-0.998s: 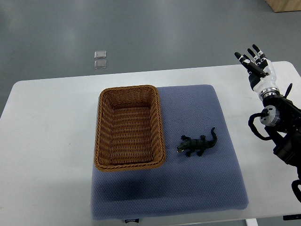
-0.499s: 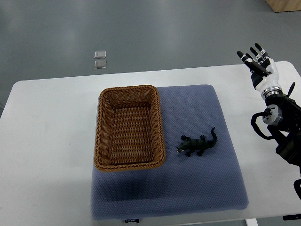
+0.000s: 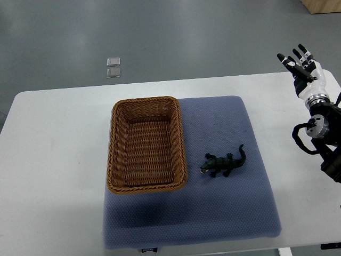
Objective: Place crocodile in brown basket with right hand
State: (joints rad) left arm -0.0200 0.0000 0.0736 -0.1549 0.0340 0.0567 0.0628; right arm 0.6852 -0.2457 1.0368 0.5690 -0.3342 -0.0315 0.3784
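A small dark green toy crocodile (image 3: 225,164) lies on the blue mat (image 3: 224,208), just right of the brown wicker basket (image 3: 146,185). The basket holds nothing. My right hand (image 3: 301,62) is raised at the far right edge of the table, well away from the crocodile, fingers spread and holding nothing. Its arm (image 3: 325,130) comes in from the right edge. The left arm does not show.
The mat lies on a white table (image 3: 53,160). Two small clear squares (image 3: 113,67) rest on the grey floor behind the table. A wooden box corner (image 3: 322,5) shows at the top right.
My right hand has drifted to the right and slightly up, farther from the crocodile. The crocodile and basket have not moved.
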